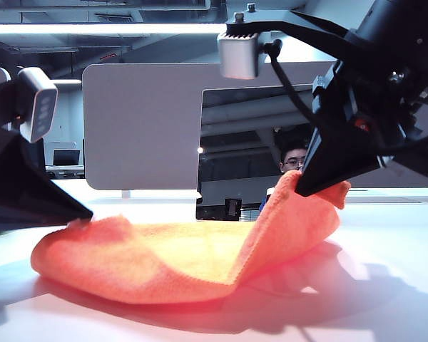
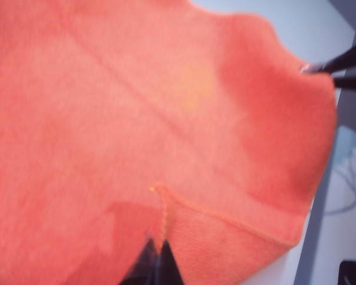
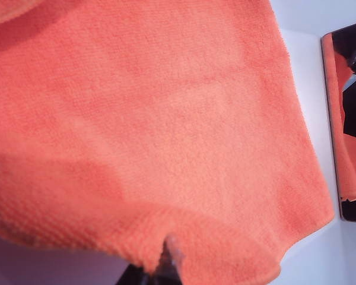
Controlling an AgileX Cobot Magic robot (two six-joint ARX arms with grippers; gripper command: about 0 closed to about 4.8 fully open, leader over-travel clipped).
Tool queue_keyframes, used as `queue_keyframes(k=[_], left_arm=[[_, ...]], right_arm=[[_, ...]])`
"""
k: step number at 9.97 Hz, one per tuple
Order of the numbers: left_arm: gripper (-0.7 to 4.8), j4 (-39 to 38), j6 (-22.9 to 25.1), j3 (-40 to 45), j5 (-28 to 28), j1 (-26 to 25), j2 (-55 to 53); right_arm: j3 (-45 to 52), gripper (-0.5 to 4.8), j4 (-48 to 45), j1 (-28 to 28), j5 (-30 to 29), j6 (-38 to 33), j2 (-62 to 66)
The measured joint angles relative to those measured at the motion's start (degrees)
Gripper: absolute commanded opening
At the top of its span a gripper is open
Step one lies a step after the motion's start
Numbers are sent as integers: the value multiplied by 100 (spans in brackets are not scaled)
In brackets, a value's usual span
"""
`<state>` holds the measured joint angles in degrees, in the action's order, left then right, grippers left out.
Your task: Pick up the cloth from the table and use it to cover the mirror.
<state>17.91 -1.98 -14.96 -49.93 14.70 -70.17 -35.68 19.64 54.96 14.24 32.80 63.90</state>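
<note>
Exterior view: an orange cloth (image 1: 178, 260) lies spread across the middle of the white counter (image 1: 385, 285), in front of the upright mirror (image 1: 232, 153) near the far edge. The left tool (image 1: 82, 212) sits low at the cloth's left corner, its tip pressed against the fabric close to the counter. The right tool (image 1: 307, 187) is higher and has the right corner raised, so that side of the cloth stands up in a steep fold while the rest stays flat. A corner on each side suggests the cloth is meant to be lifted stretched between the two arms, wide enough to drape over the mirror

Left wrist view: the left tool (image 2: 157, 261) is pinched tight on the cloth's (image 2: 136, 119) hemmed corner, the stitched edge running out from between its tips. The right tool's dark tips (image 2: 338, 68) show at the far corner

Right wrist view: the right tool (image 3: 169, 255) is clamped on the cloth (image 3: 166, 119), a fold bunched at its tips. The mirror (image 3: 350, 119) stands just past the cloth's edge, reflecting orange. The cover step looks not yet begun
</note>
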Motion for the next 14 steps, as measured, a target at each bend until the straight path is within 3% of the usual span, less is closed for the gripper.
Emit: queue_keyframes(k=[2, 4, 6, 7, 8, 10, 14], left_arm=[[-5, 203, -138, 0, -109, 0, 0], [138, 197, -175, 0, -109, 0, 0], [164, 57, -195, 0, -223, 0, 0], [228, 20, -199, 0, -251, 0, 0], [249, -35, -190, 0, -225, 0, -2], [349, -59, -170, 0, 133, 0, -181], [355, 192, -144, -44, 48, 20, -833]], right_arm=[[0, -6, 0, 0, 0, 0, 0], [0, -6, 0, 0, -2, 0, 0], [0, -6, 0, 0, 0, 0, 0], [0, -6, 0, 0, 0, 0, 0], [0, -6, 0, 0, -2, 0, 0], [0, -6, 0, 0, -35, 0, 0], [0, -6, 2, 0, -83, 2, 0]])
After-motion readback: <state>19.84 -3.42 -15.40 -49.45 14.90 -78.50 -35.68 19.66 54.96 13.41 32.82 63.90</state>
